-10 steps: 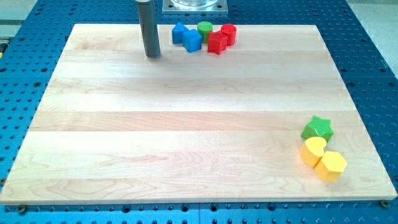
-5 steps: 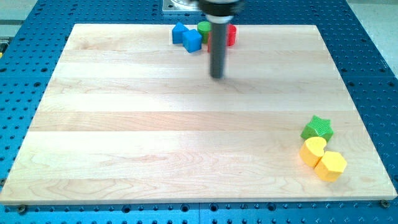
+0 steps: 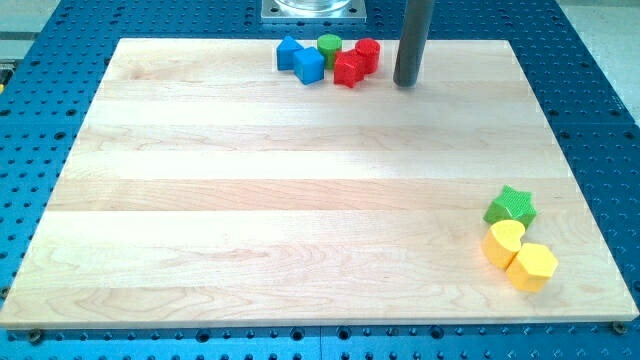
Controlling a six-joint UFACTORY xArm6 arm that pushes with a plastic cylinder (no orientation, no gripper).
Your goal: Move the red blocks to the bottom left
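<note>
Two red blocks sit at the view's top centre of the wooden board (image 3: 300,200): a red star-like block (image 3: 348,69) and a red cylinder (image 3: 367,53) just up and right of it, touching. My tip (image 3: 405,83) is on the board to the right of both red blocks, a short gap from the cylinder, touching neither. Left of the red blocks are a green cylinder (image 3: 329,46) and two blue blocks (image 3: 309,65) (image 3: 289,52).
At the view's bottom right a green star (image 3: 511,207), a yellow heart-like block (image 3: 503,241) and a yellow hexagon (image 3: 531,266) cluster together. A metal mount (image 3: 313,10) sits beyond the board's top edge. Blue perforated table surrounds the board.
My tip has swept from left of the blue blocks, across below the cluster, to the right of the red blocks. No block has moved.
</note>
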